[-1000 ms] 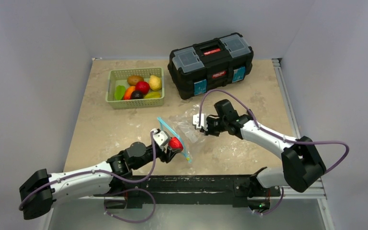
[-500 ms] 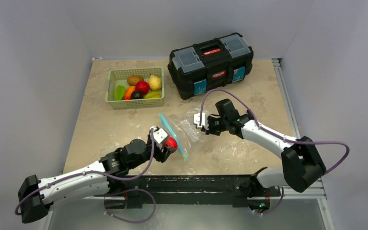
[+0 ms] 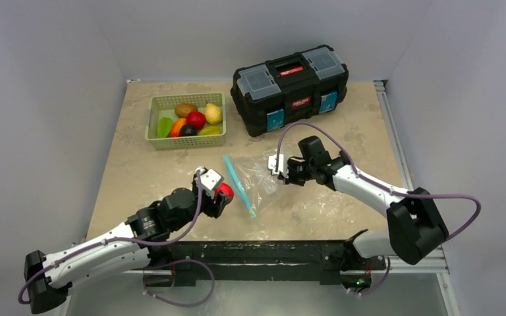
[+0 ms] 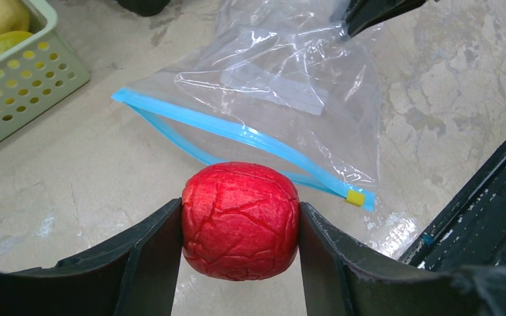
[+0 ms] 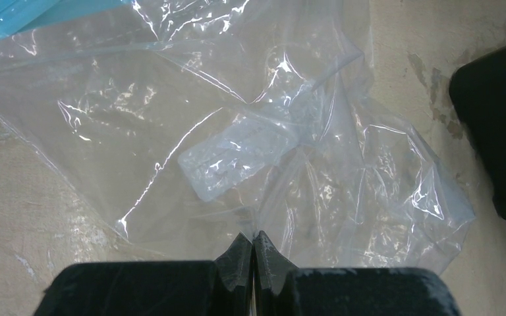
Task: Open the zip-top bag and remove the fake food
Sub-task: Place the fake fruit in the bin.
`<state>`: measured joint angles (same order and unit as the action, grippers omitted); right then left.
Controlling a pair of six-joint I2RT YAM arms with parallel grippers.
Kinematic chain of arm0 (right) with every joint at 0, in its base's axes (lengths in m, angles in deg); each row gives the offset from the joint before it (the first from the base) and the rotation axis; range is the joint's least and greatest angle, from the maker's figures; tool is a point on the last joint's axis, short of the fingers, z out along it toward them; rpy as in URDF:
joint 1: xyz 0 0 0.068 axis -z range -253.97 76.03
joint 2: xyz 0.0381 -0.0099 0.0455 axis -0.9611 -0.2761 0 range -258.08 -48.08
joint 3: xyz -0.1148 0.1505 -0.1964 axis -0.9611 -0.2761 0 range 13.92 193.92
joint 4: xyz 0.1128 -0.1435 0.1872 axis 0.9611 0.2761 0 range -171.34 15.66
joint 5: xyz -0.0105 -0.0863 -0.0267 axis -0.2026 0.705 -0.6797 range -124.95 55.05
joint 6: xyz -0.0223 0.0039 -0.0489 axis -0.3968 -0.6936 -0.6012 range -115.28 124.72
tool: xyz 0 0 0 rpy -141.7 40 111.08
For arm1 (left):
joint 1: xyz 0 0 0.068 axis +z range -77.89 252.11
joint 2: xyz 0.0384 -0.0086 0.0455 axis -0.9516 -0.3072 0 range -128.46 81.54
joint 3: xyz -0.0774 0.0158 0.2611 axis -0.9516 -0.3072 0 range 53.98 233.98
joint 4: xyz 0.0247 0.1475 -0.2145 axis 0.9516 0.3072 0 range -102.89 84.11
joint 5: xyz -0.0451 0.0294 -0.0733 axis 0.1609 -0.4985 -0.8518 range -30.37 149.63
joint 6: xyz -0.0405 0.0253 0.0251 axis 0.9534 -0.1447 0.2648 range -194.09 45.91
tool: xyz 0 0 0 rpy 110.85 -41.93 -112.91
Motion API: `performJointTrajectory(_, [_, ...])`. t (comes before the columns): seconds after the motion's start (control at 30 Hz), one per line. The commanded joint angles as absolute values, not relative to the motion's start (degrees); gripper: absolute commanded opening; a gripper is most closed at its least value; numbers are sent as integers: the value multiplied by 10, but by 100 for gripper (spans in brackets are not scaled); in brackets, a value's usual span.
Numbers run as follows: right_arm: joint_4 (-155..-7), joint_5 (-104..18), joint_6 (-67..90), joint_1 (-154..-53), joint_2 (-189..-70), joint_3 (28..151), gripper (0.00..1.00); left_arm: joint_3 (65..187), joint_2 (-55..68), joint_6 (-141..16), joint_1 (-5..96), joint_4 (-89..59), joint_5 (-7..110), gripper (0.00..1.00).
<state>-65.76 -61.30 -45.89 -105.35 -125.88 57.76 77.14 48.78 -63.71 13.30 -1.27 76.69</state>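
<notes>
The clear zip-top bag [image 3: 258, 178] lies on the table with its teal-blue zip strip [image 3: 238, 186] open toward the left; it looks empty in the right wrist view [image 5: 237, 131]. My left gripper [image 3: 221, 194] is shut on a red crackled fake fruit [image 4: 240, 220], held above the table just left of the bag's mouth [image 4: 237, 135]. My right gripper [image 3: 278, 168] is shut, pinching the bag's bottom edge [image 5: 253, 236]. More fake food lies in the green basket [image 3: 161, 142].
A black toolbox [image 3: 290, 89] stands at the back, right of the basket, whose corner shows in the left wrist view [image 4: 20, 79]. A black rail [image 3: 257, 253] runs along the near table edge.
My left gripper has drawn back to the left with the red fruit, out of the bag's mouth. The zip strip has shifted and lies flatter. The right gripper stays pinching the bag.
</notes>
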Motion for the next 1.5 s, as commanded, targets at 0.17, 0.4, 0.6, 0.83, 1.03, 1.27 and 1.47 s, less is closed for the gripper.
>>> performJointTrajectory(0.17, [-673,-609,-464,-1047,-1238,574,1,819,500,-610,187,29,769,0])
performJointTrajectory(0.4, [-672,-611,-467,-1046,-1237,573,11,838,499,-615,230,41,739,0])
performJointTrajectory(0.6, [-665,-613,-477,-1045,-1235,572,31,855,494,-618,252,40,731,0])
performJointTrajectory(0.83, [-652,-628,-481,-1045,-1224,574,57,864,479,-599,288,19,710,0])
performJointTrajectory(1.03, [-621,-659,-499,-1033,-1206,580,73,872,464,-575,330,-11,687,0])
performJointTrajectory(1.27, [-585,-688,-524,-1015,-1187,585,82,900,418,-564,363,-43,663,0])
performJointTrajectory(1.47, [-571,-698,-534,-1005,-1178,589,84,926,377,-560,405,-67,633,0])
